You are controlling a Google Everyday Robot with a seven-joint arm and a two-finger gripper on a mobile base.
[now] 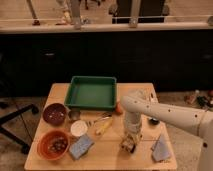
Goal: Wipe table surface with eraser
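The table surface (107, 155) is a light tan wooden top in the lower middle of the camera view. My white arm reaches in from the right and bends down to the table. My gripper (130, 144) points down at the front right part of the top, right of centre. A small tan-beige block with darker parts, the eraser (128, 147), sits between its tips against the wood. It has stayed at the tips as the gripper moved, so the gripper is shut on it.
A green tray (75, 95) stands at the back. A dark bowl (54, 113), an orange bowl (52, 144) and a white cup (78, 128) stand at left. Grey-blue blocks (81, 146) (161, 148) flank the gripper. A yellow item (104, 127) lies in the middle.
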